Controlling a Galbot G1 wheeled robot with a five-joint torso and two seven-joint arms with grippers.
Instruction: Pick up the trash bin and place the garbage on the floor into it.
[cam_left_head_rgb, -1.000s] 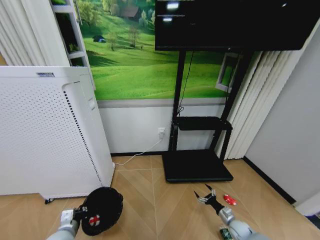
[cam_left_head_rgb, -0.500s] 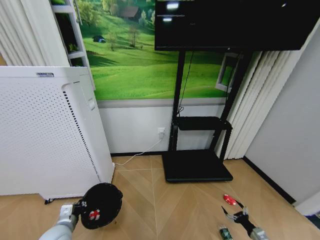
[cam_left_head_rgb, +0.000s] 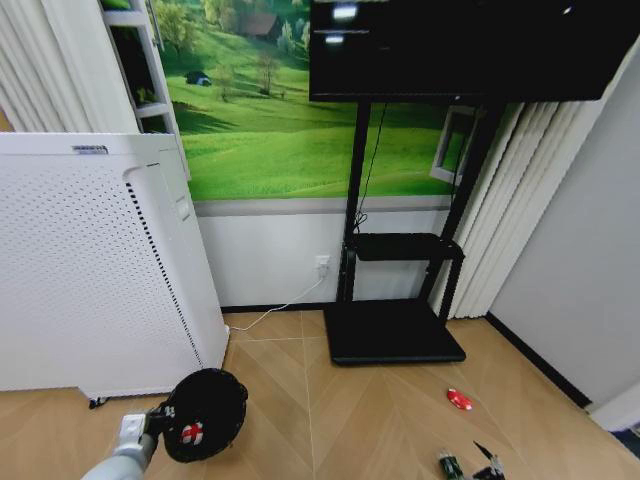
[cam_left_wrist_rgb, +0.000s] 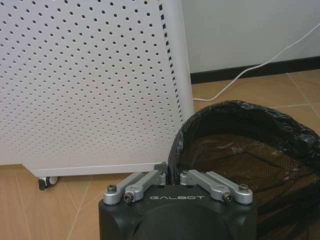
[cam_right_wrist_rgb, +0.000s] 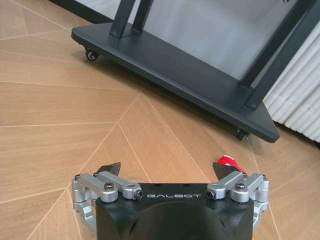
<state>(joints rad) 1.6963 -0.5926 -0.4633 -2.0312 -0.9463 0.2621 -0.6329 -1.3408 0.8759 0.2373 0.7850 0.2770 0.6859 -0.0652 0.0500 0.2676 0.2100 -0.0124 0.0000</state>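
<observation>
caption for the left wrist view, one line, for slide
Left gripper clamped on the rim of the black-bagged trash bin, beside a white perforated appliance.

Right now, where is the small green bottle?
In the head view the green bottle lies on the floor at lower right, beside the right gripper, nearer than the red bit.

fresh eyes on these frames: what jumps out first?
The left hand is clamped on the rim of the black-bagged trash bin, held beside the white perforated cabinet; a red-and-white wrapper lies inside. By the black TV stand base, a small red bit and green bottle lie on the parquet floor, the right hand open near them.
</observation>
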